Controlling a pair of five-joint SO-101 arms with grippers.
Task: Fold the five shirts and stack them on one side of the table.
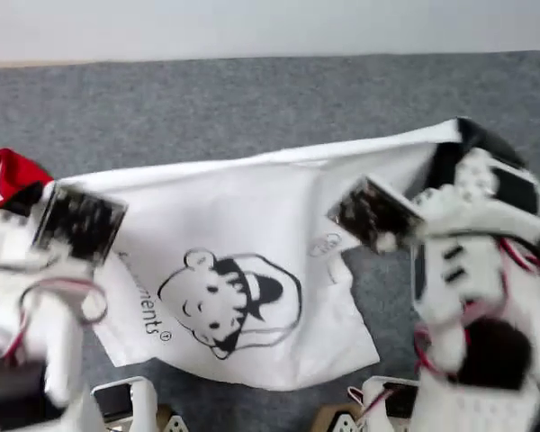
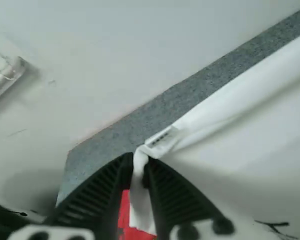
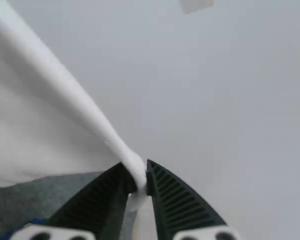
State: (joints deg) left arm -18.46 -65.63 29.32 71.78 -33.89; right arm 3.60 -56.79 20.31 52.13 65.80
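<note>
White fabric crosses the grey tabletop point(image 1: 252, 99): we see the white shirt point(image 1: 243, 225) stretched with its long axis running left to right, far edge taut, printed side up, loose edge toward the arm bases. The left fingers point(image 2: 172, 197) are clamped on one end of that taut edge, the right fingers point(image 3: 175, 200) on the other. Bare tabletop lies beyond, and a red shirt point(image 1: 4, 175) sits at the left edge.

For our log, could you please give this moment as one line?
left jaws: shut on white shirt | right jaws: same | shirt: spread between
</note>
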